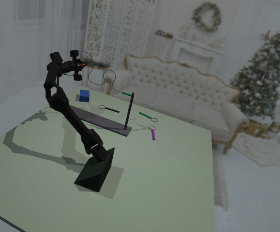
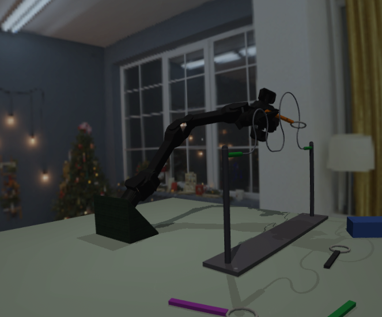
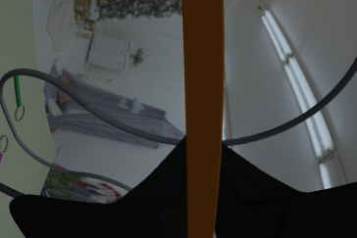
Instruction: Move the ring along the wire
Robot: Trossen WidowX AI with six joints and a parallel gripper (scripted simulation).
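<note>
Wrist view shows the orange handle [image 3: 202, 88] running straight up the frame from six o'clock to twelve, its lower end pinched between the dark fingers of the tool [image 3: 201, 212] — closed tight on it, with almost no gap. It looks like a slim, stiff bar, probably light, and smooth enough that it could twist in a narrow pinch; the hold is already where it should be, on the handle and well back from the ring. Thin grey wire [image 3: 118, 120] curves across behind the handle on both sides.

From the exterior view the handle's long axis slants down toward four o'clock, ending in the ring [image 2: 298, 125], which lies nearly flat around a downward run of the wire, high above the surface [image 2: 64, 272]. That run leads to the green part [image 2: 307, 147] at the far post [image 2: 311, 177]; the green part [image 2: 235, 154] at the near post [image 2: 226, 204] is well behind, at about eight o'clock from the ring. Whether ring and wire have clearance I cannot tell — both are too thin
</note>
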